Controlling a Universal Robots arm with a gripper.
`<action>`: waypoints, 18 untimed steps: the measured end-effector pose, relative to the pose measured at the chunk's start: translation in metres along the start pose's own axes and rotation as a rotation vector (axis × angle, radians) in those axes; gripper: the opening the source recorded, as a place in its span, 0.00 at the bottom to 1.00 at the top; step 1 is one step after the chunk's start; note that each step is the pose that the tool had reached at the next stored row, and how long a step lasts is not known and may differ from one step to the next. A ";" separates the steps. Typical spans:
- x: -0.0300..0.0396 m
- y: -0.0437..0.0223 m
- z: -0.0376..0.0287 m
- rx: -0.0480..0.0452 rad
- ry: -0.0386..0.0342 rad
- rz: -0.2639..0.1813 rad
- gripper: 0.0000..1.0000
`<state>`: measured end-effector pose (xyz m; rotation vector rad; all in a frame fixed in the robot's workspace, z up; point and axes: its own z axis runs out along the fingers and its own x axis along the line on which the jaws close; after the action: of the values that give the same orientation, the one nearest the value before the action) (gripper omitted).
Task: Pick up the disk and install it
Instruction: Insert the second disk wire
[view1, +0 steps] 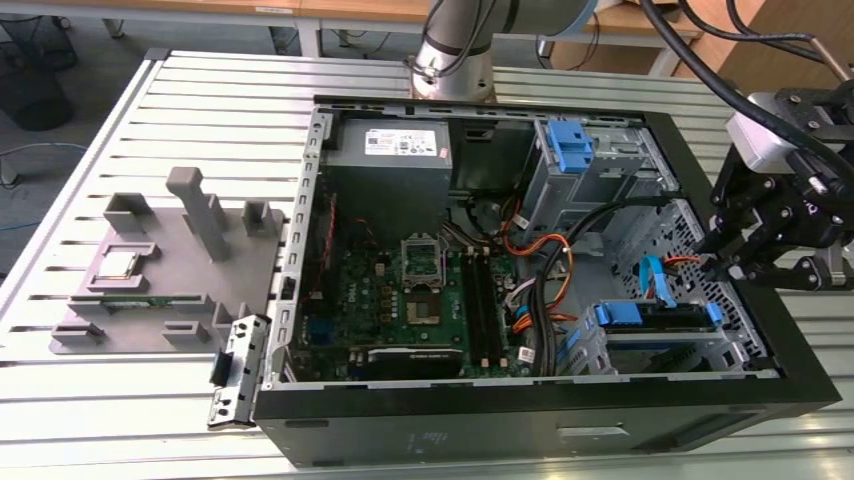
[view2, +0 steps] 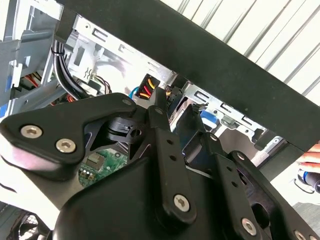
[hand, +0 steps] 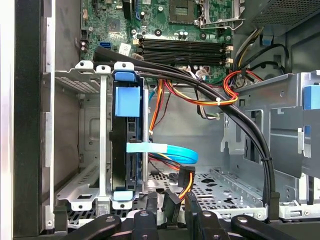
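- Fixture (view1: 147, 285), grey, sits on the slatted table (view1: 227, 90) at the exterior view's left, with upright posts and slots; a small pale square part lies in one recess.
- Case (view1: 534, 410), black and open-sided, lies beside it; a side bracket (view1: 234, 370) leans at its near corner.
- Inside the case: power supply (view1: 390, 145) with a white sticker, print too small to read; motherboard (view1: 400, 300) below it; blue latch (view1: 567, 145) in the upper bay.
- Disk (view1: 651, 320) sits in the lower cage (hand: 82, 80) at the case's right end, blue rails at its edges; the first wrist view shows it (hand: 126, 145) edge-on in the cage slot.
- Blue data cable (hand: 170, 151) and orange-red power wires (hand: 200, 97) run just beside the disk; black cable bundles (hand: 250, 135) arc over the bay.
- Gripper (view1: 774, 265) hangs over the case's right wall, near the disk, holding nothing; how far its jaws stand apart I cannot tell.
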<state>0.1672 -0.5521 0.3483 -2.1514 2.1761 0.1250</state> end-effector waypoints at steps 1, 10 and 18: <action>0.0000 0.0000 0.0000 -0.0002 -0.0001 0.000 0.35; 0.0000 -0.0001 0.0001 -0.0023 -0.0001 0.000 0.26; 0.0000 -0.0002 0.0000 -0.0042 0.0001 0.001 0.18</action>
<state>0.1673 -0.5522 0.3483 -2.1531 2.1784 0.1296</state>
